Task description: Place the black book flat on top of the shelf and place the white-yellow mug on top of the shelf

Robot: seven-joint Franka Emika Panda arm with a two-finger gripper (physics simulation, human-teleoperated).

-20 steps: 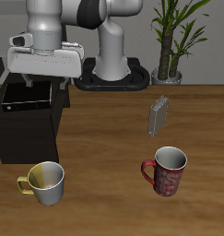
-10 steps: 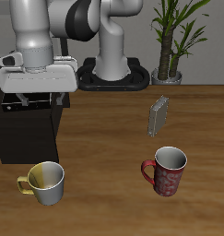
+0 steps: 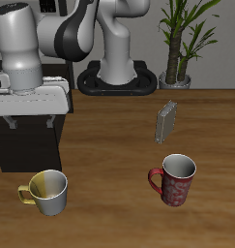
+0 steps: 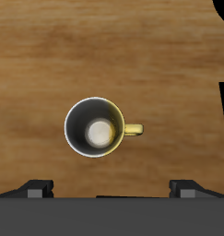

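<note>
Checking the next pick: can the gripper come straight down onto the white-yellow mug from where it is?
Probably yes: the white-yellow mug stands upright below the gripper, with nothing between them.

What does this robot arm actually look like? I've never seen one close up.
The arm is built of thick, rounded, glossy white segments with dark grey to black bands at the joints, rising from a black base plate. At its end sits the tool: a wide, pale grey boxy block with small dark fingers below. No loose cables or readable markings show.
</note>
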